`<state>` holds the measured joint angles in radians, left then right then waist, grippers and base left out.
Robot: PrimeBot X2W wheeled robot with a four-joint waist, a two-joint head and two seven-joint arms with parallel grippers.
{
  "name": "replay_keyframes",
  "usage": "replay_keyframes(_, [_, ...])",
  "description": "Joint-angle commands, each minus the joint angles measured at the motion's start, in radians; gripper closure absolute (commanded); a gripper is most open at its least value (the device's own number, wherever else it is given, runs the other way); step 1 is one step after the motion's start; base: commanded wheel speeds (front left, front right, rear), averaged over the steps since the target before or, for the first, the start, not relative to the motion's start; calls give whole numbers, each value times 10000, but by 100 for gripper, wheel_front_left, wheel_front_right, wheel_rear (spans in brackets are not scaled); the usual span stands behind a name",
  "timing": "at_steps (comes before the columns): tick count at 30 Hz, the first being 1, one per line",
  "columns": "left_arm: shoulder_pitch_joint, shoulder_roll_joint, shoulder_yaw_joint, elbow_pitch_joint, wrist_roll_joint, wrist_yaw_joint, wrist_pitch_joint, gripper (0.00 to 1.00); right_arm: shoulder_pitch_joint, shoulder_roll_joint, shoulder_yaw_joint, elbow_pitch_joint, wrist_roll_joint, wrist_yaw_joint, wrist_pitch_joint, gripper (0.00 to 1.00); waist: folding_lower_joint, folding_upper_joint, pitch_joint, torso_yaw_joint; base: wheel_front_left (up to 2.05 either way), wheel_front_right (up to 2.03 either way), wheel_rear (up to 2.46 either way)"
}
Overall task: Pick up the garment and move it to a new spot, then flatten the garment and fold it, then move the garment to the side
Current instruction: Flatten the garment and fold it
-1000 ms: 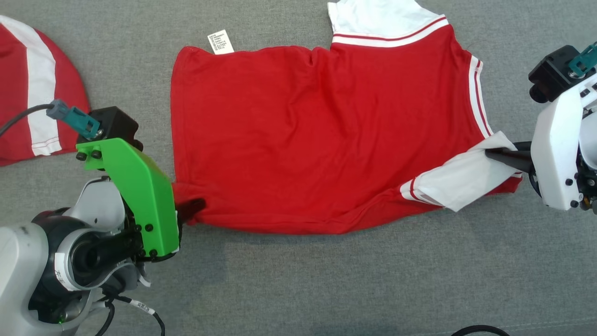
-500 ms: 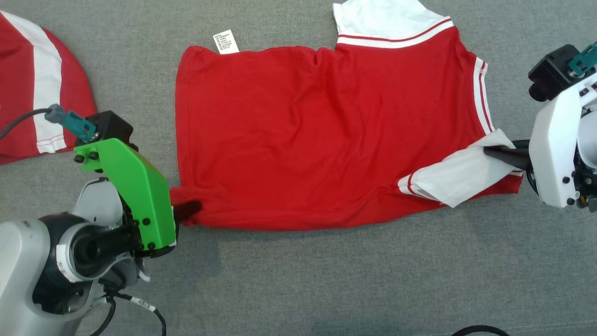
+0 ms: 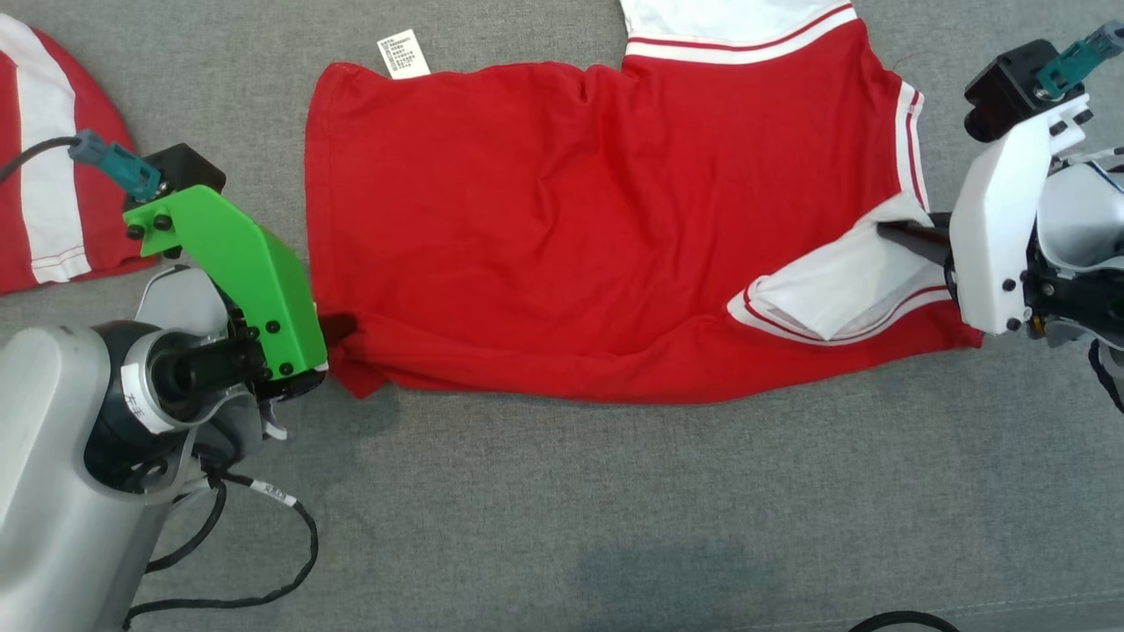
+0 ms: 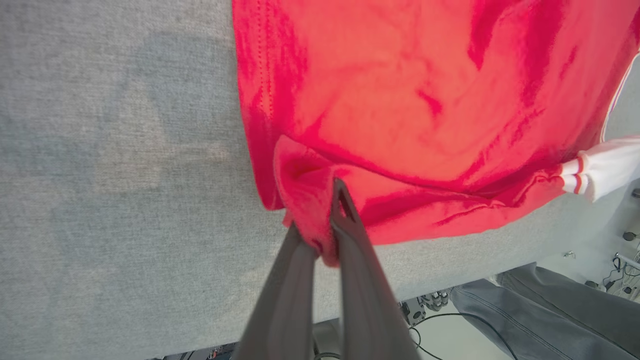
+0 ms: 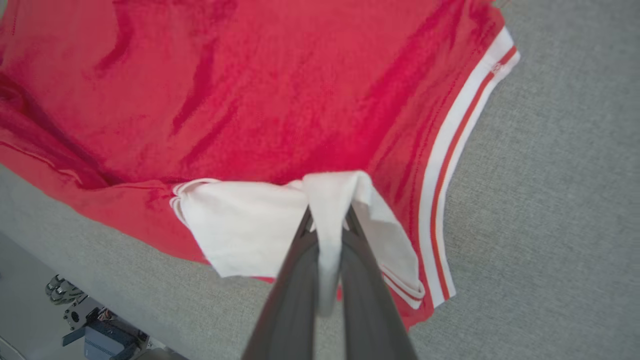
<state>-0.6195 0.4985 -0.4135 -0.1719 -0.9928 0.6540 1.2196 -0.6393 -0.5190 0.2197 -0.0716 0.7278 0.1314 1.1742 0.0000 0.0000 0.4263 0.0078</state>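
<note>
Grey fabric-topped counter (image 3: 562, 509); both wrist views show its edge with floor clutter beyond.

Left end effector (image 4: 327, 220): fingers pressed together, pinching the near-left hem corner of the red garment (image 3: 571, 228), cloth bunched between them. Right end effector (image 5: 327, 225): also clamped, pinching the white sleeve (image 3: 834, 290) at the near-right corner, with a strip of white cloth running down between the fingers.

The garment lies mid-counter, spread left to right and mostly flat. Its near edge is wrinkled and slightly rolled, the sleeve is folded in over the red body, and a care label (image 3: 404, 54) sticks out at the far-left corner.

Step, as a judgement: flatten and fold. It looks like the two near corners are held either to tension the cloth or to begin the first lengthwise fold. The next move calls for both grippers to open, let go of the near edge, and draw back toward the robot, leaving the garment spread with the sleeve tucked in.

Pose: the left arm enters from lower left with its green wrist bracket (image 3: 237, 272) tilted, fingers low and pointing toward the robot's right. The right arm enters from the right with its white wrist housing (image 3: 992, 237), fingers pointing left. The two face each other across the garment.

A second red-and-white garment (image 3: 44, 202) lies far left, apart. A person's grey trouser leg (image 4: 540, 310) shows past the counter edge.
</note>
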Motion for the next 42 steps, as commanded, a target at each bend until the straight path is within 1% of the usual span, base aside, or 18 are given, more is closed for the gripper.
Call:
replay_keyframes(1, [-168, -15, 2, 65, 72, 1591, 296, 100, -161, 37, 20, 26, -99, -14, -155, 100, 0, 0, 46, -14, 0, 0, 0])
replay_keyframes(2, [-282, -136, 27, 261, 201, 1421, 52, 84, -277, 155, 186, 123, -200, -14, -533, 38, 0, 0, 115, -39, 0, 0, 0])
replay_keyframes(3, [-290, -201, 31, 346, 214, 1365, -21, 61, -358, 190, 205, 172, -265, -14, -805, 0, 0, 0, 140, -55, 0, 0, 0])
replay_keyframes(4, [-316, -239, 30, 410, 215, 1301, -70, 24, -412, 240, 193, 275, -312, -14, -1039, 0, 0, 0, 153, -72, 0, 0, 0])
replay_keyframes(5, [-373, -266, 70, 472, 231, 1244, -154, 0, -450, 267, 237, 347, -329, -14, -1226, 0, 0, 0, 162, -86, 0, 0, 0])
replay_keyframes(11, [-449, -390, 479, 818, 148, 930, -647, 0, -669, 200, 341, 528, -495, -13, -2597, 0, 0, 0, 105, -160, 0, 0, 0])
replay_keyframes(14, [-296, -398, 877, 727, -23, 506, -1027, 0, -579, 19, 372, 261, -643, -13, -3591, 0, 0, 0, -37, -168, 0, 0, 0])
replay_keyframes(17, [-21, -539, 1460, 489, -300, -71, -1675, 0, -339, -304, 416, -108, -1089, -14, -4914, 0, 0, 0, -246, -193, 0, 0, 0])
replay_keyframes(19, [197, -443, 1649, 193, -161, -717, -2314, 0, -93, -486, 328, -353, -1500, -13, -5895, 0, 0, 0, -417, -180, 0, 0, 0])
replay_keyframes(20, [421, -601, 1793, 94, -262, -969, -2640, 0, 74, -505, 174, -451, -1753, -14, -6450, 0, 0, 0, -521, -164, 0, 0, 0])
replay_keyframes(23, [1067, -633, 1901, -369, 122, -2063, -3990, 0, 816, -370, -383, -742, -2591, -10, -7889, 0, 0, 0, -803, -105, 0, 0, 0])
replay_keyframes(26, [1930, -484, 1670, -654, 869, -3381, -5678, 0, 1843, 58, -1229, -1002, -3649, -14, -9201, 0, 0, 0, -1088, -48, 0, 0, 0])
replay_keyframes(31, [3538, -1246, 1718, -430, 1373, -4349, -8417, 0, 3788, 1546, -2608, -1210, -5286, -16, -11287, 0, 0, 0, -1492, 49, 0, 0, 0])
replay_keyframes(34, [4281, -1438, 1570, 119, 2112, -4794, -10016, 0, 4821, 2130, -3084, -1019, -6235, -16, -12363, 0, 0, 0, -1670, 127, 0, 0, 0])
replay_keyframes(36, [4639, -1663, 1573, 665, 2533, -4880, -11103, 0, 5377, 2609, -3393, -784, -6762, -16, -13023, 0, 0, 0, -1781, 172, 0, 0, 0])
replay_keyframes(37, [4639, -1663, 1573, 665, 2533, -4880, -11103, 0, 5377, 2609, -3393, -784, -6762, -16, -13023, 0, 0, 0, -1781, 172, 0, 0, 0])
replay_keyframes(38, [4752, -1690, 1509, 885, 2869, -4955, -11630, 0, 5600, 2799, -3510, -617, -6976, -14, -13338, 0, 0, 0, -1833, 195, 0, 0, 0])
replay_keyframes(42, [4987, -2137, 1350, 1877, 3423, -5123, -13259, 0, 6189, 3483, -4033, 222, -7529, -16, -14088, 0, 0, 0, -2064, 315, 0, 0, 0])
